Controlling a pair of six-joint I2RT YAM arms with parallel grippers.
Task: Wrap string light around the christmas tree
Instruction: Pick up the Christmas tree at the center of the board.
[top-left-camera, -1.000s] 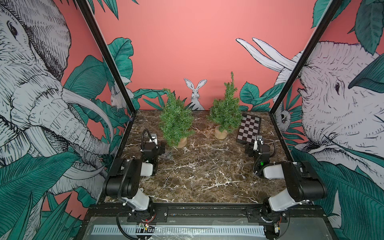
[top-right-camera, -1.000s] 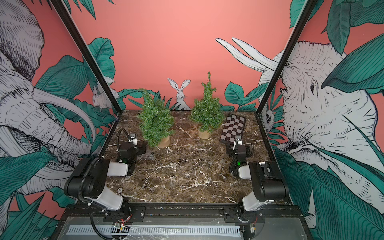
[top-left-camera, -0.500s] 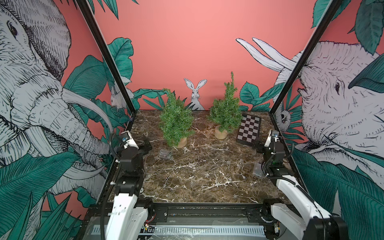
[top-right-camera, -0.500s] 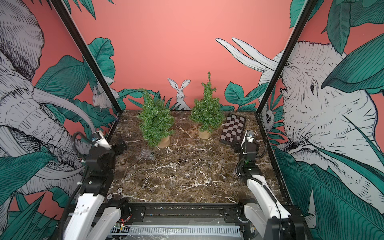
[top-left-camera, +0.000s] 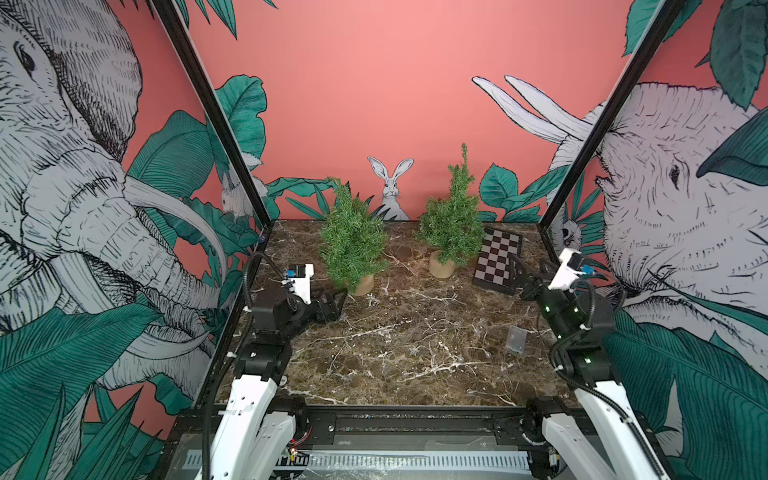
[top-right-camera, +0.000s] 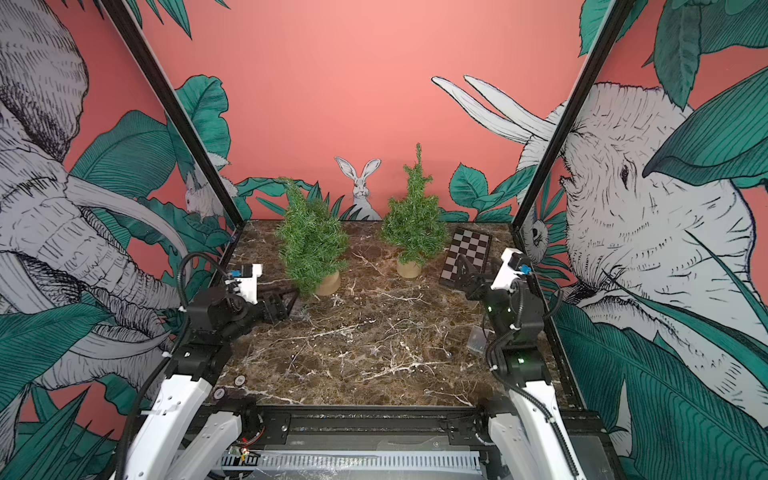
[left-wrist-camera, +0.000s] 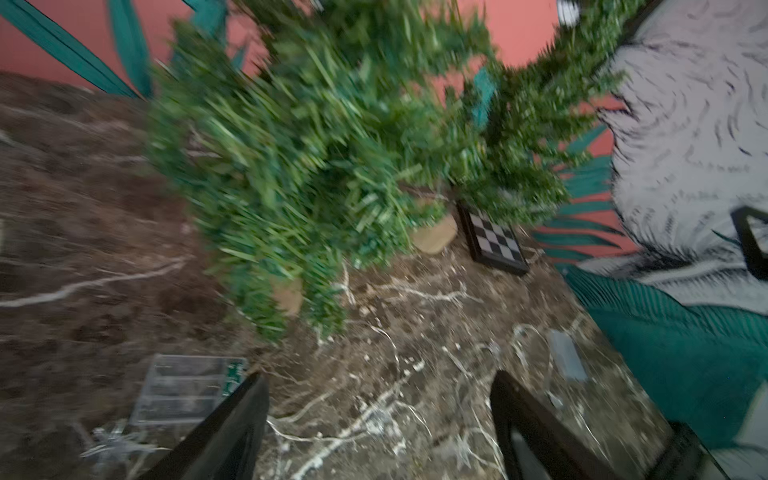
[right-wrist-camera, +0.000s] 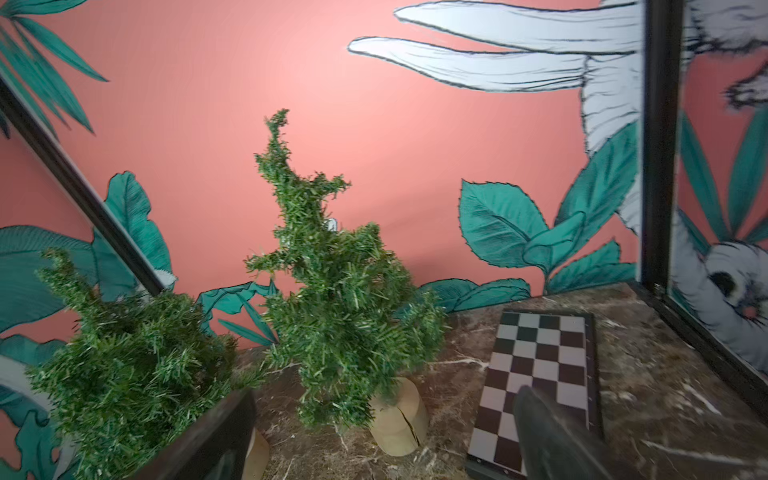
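Observation:
Two small green christmas trees on wooden stumps stand at the back of the marble table, a left tree (top-left-camera: 353, 245) (top-right-camera: 309, 245) and a right tree (top-left-camera: 451, 224) (right-wrist-camera: 340, 299). The string light (left-wrist-camera: 112, 442) is a thin wire with small star bulbs, lying loose on the marble and hard to tell from its veins. One clear battery box (left-wrist-camera: 183, 388) lies by the left tree. My left gripper (top-left-camera: 336, 305) (left-wrist-camera: 378, 419) is open, low beside that tree's stump, holding nothing. My right gripper (top-left-camera: 521, 282) (right-wrist-camera: 380, 432) is open and empty, facing the right tree.
A black-and-white chessboard (top-left-camera: 496, 259) (right-wrist-camera: 536, 370) lies at the back right, close under my right gripper. A second clear box (top-left-camera: 516, 338) (top-right-camera: 477, 338) sits near the right wall. Patterned walls with black frame posts close in three sides.
Both arms have unfolded from their low rest pose and reached forward. My left gripper swung in toward the left tree's base and now covers the clear box there.

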